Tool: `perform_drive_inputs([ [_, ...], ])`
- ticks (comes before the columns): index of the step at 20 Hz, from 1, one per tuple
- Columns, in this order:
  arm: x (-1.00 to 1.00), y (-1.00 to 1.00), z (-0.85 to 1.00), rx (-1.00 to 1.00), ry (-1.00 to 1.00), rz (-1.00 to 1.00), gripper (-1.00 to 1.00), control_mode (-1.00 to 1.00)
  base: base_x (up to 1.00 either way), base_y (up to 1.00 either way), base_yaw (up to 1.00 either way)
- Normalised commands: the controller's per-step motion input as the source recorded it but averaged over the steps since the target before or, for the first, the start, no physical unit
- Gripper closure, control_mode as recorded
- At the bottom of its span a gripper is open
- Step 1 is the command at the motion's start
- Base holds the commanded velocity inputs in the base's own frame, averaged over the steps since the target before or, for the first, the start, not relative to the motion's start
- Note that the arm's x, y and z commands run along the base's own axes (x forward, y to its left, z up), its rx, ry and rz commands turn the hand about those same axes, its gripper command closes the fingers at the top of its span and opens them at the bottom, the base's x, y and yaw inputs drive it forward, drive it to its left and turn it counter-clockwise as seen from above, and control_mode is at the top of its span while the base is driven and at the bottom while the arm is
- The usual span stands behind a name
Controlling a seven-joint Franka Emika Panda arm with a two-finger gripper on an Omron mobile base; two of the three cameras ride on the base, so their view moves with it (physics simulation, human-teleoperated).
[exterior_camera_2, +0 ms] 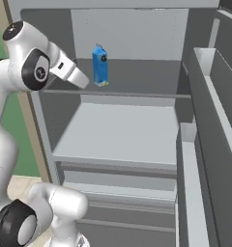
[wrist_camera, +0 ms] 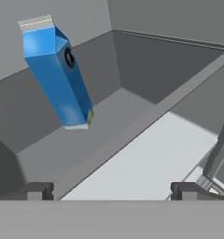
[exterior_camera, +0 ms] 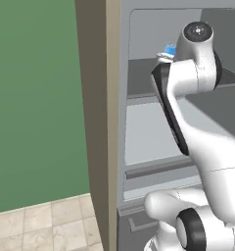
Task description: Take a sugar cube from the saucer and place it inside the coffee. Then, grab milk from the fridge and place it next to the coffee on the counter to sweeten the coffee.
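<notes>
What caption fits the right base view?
Open hand reaching toward the blue milk carton standing on the fridge shelf.

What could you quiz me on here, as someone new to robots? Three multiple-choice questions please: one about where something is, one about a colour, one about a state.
1. Where does the milk stand?
A. on the upper shelf of the fridge
B. in the bottom drawer
C. on the floor

2. What colour is the milk carton?
A. red
B. blue
C. green

3. How are the robot's fingers?
A. shut on the carton
B. shut on nothing
C. open, apart from the carton

Answers:
1 A, the right base view shows it upright on the upper shelf.
2 B, its sides are blue in all views.
3 C, in the hand view the tips stand wide apart, short of the carton.
</notes>
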Motion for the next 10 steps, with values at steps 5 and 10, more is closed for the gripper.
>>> perform_drive_inputs([
  [5, 0.58, -0.14, -0.19, 0.00, 0.00, 0.03, -1.00, -1.00, 0.00, 0.00, 0.00],
  [10, 0.62, -0.02, -0.02, 0.00, 0.00, 0.00, -1.00, -1.00, 0.00, 0.00, 0.00],
])
